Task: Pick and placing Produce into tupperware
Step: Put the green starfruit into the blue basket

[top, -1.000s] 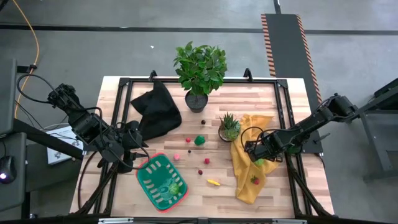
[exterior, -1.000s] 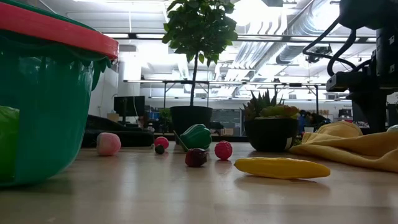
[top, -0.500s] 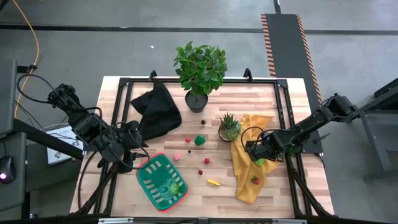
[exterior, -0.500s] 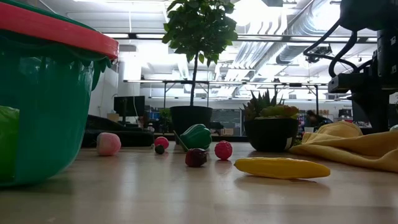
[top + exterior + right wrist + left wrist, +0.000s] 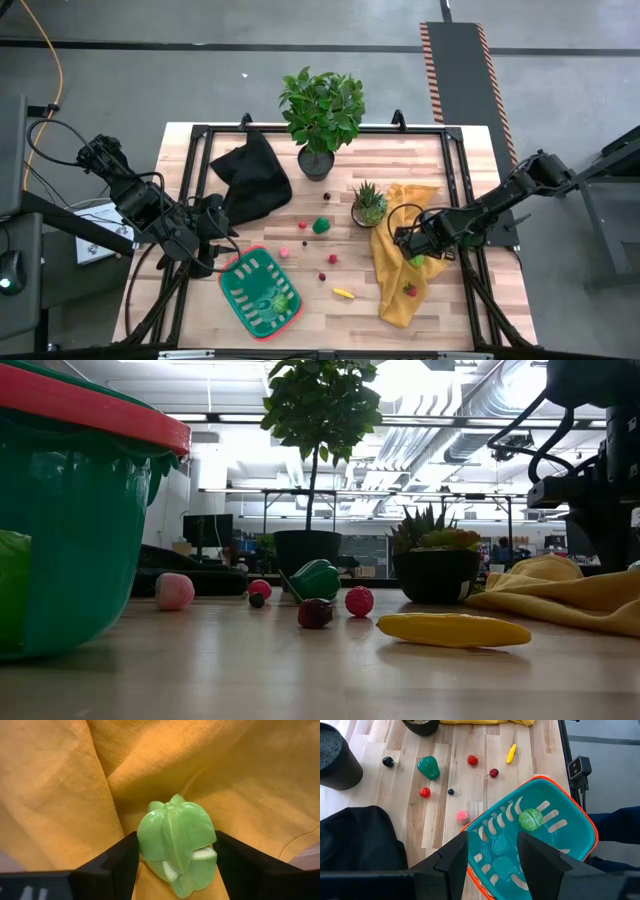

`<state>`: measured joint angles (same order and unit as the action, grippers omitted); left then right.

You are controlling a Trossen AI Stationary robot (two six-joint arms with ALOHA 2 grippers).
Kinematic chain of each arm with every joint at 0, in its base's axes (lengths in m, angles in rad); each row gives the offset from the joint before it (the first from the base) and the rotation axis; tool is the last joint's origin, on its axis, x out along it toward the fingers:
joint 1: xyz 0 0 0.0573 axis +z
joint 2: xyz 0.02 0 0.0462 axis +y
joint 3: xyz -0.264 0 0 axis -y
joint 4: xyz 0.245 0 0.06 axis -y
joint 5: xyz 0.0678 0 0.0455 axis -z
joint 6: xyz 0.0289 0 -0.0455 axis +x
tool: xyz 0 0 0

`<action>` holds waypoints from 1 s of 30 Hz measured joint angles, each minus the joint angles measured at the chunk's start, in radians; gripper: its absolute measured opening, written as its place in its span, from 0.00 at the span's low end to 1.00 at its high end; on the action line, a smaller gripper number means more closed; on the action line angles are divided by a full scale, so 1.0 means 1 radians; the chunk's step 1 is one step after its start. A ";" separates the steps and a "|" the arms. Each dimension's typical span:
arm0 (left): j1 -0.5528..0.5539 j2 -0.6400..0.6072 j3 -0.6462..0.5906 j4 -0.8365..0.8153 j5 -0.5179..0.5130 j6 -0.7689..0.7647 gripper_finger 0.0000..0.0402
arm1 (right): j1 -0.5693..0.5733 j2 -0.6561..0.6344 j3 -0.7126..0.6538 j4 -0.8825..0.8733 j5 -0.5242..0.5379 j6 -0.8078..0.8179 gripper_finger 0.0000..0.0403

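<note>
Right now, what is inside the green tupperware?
The tupperware holds one round green produce piece, resting on its pale markings. The floor under that piece is covered. The left gripper hovers over its edge, fingers open.

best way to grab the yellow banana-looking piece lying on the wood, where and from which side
Grip the yellow piece across its narrow middle, coming straight down from above. It lies flat on the table as a long, slim shape with tapered ends, so the jaws should straddle its short width, at right angles to its length. Bare wood lies all around it, leaving the fingers room.
</note>
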<state>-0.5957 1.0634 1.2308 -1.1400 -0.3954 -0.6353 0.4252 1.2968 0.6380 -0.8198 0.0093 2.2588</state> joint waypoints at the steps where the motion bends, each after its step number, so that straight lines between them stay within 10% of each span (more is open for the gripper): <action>1: 0.000 0.000 0.000 0.000 0.000 0.000 0.39 | 0.000 0.000 0.000 0.002 0.000 -0.007 0.53; 30: 0.000 0.000 0.000 0.003 -0.017 0.002 0.39 | 0.001 -0.002 0.376 -0.191 0.129 -0.350 0.53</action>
<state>-0.5957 1.0634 1.2308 -1.1370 -0.4122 -0.6334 0.4259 1.2949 1.0144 -1.0109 0.1387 1.9089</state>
